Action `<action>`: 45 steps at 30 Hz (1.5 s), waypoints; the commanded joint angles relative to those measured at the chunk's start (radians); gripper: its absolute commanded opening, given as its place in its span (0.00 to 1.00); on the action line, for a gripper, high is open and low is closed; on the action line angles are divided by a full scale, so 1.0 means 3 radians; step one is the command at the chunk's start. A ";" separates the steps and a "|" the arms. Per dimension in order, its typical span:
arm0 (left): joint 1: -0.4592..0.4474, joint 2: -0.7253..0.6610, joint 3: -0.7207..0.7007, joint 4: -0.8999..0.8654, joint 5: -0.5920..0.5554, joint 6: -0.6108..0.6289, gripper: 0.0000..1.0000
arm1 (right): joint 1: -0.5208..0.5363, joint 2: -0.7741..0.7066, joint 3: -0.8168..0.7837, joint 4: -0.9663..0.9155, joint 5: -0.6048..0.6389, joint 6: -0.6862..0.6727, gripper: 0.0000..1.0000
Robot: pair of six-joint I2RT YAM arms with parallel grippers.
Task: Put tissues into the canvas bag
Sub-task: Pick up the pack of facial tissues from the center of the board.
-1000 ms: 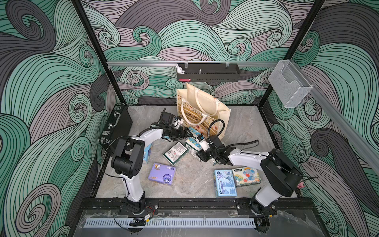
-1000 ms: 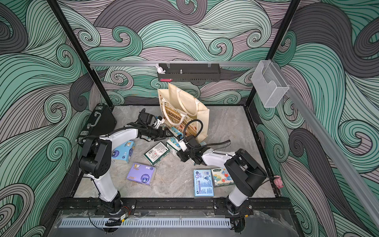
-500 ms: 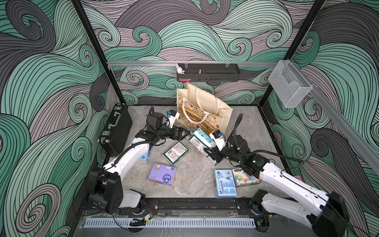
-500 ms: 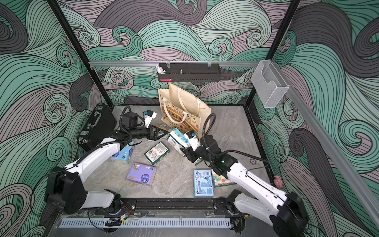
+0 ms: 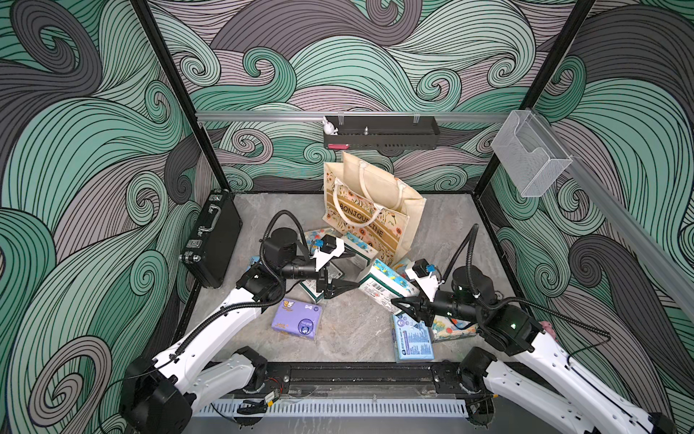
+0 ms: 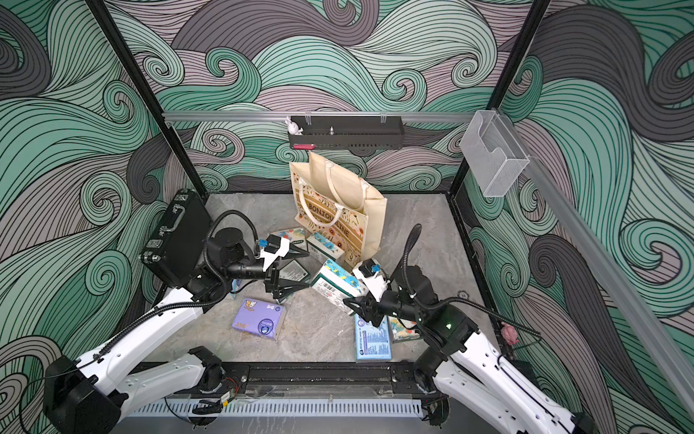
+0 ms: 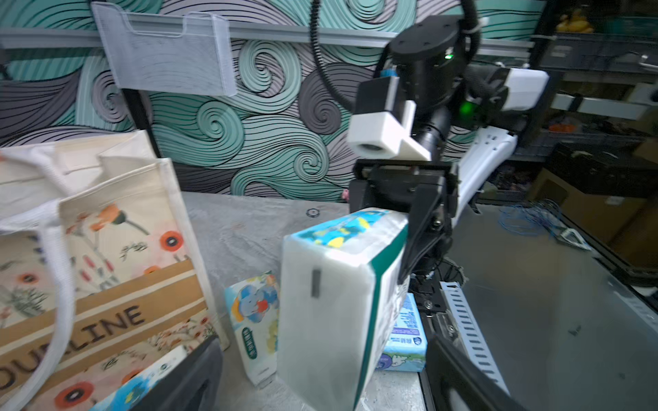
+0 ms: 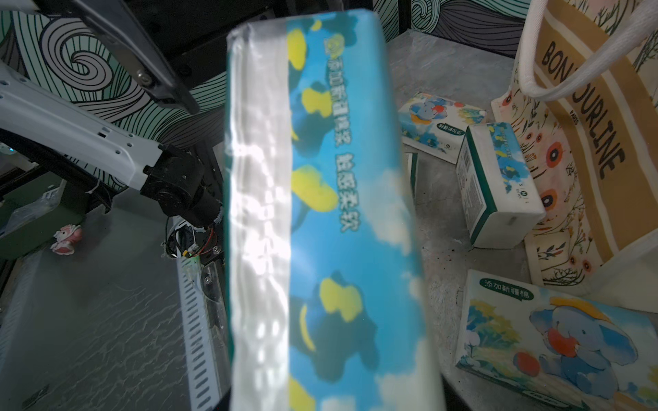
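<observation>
Right gripper (image 5: 403, 307): closed partway on a white plastic-wrapped tissue pack with blue-and-yellow flower print and green edge (image 5: 386, 283), held tilted; one finger hidden behind the pack in the left wrist view; unclear whether the low corner touches the grey tabletop (image 5: 356, 338).
Left gripper (image 5: 347, 271): spread wide, holding nothing, poised over a dark green pack with white label (image 6: 296, 267), largely covered by the fingers.
Cream canvas tote with orange flowers and tan "BONJOURLINE" band (image 5: 375, 214): upright at the back, mouth open, inside not visible.
Held pack's place: just in front of the tote, outside it.
Loose packs: purple pack (image 5: 296, 319) and light blue pack (image 5: 413, 342) near the front edge; cartoon-printed pack (image 5: 452, 327) half under the right arm; second floral pack (image 5: 358, 251) at the tote's base.
Right wrist view: nearly filled by the blurred held pack.
Black hard briefcase (image 5: 214, 240): against the left wall.
</observation>
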 commanded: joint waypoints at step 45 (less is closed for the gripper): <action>-0.0063 0.0034 0.0289 -0.0161 0.0742 -0.0264 0.21 | 0.0253 -0.0240 -0.0476 0.1448 -0.0331 0.0416 0.99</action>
